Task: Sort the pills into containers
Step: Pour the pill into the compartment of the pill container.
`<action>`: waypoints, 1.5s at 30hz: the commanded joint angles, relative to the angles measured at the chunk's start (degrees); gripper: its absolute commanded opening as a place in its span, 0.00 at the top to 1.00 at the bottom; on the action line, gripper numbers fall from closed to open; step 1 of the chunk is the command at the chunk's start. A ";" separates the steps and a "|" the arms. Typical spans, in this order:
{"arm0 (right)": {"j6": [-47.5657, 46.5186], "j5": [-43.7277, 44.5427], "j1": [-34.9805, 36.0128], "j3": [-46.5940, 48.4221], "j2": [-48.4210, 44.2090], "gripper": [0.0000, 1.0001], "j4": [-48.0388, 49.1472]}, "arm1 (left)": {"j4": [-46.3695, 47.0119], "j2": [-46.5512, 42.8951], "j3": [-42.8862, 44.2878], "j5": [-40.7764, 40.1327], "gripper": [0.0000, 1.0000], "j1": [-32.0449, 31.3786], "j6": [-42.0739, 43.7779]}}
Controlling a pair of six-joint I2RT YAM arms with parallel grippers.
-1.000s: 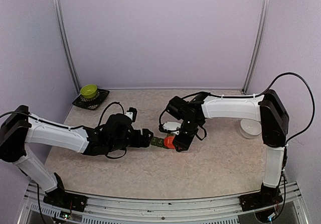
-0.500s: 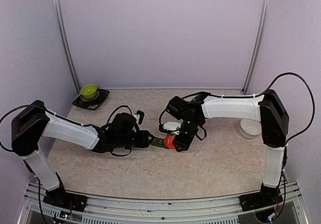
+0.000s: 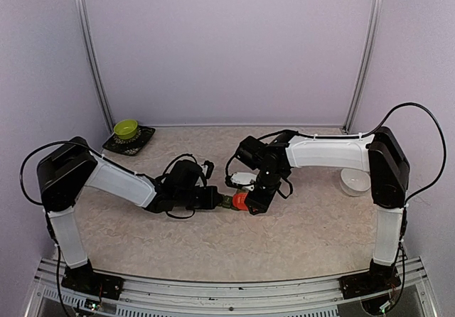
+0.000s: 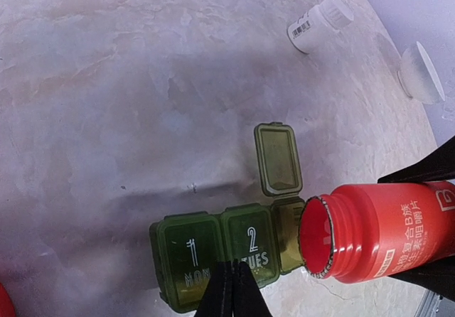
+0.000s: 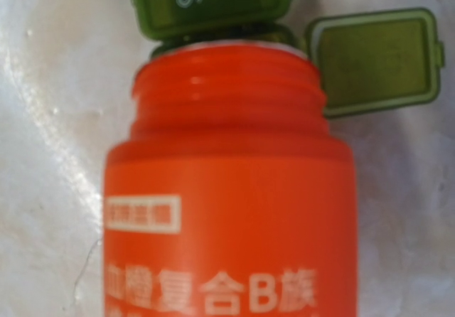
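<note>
While the left claw (image 4: 231, 294) is pinched fully closed at the near edge of the containers (image 4: 213, 249) mid-table (image 4: 106, 82), grip unclear, the right claw (image 3: 253, 197) clamps the red bottle (image 4: 377, 228), mouth at the open compartment (image 4: 288, 233). Risk: overtilt spills pills outside; a bottle bump shifts the strip.

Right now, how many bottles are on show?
2. A red bottle, uncapped, is held tipped, mouth at the green pill box's open end compartment. A small white bottle stands upright on the table beyond it. Others could be hidden.
</note>
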 commanded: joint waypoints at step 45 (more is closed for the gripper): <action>-0.15 -0.28 0.79 1.27 -1.95 1.00 -0.35 | 1.21 3.90 0.85 0.69 0.98 0.96 -0.42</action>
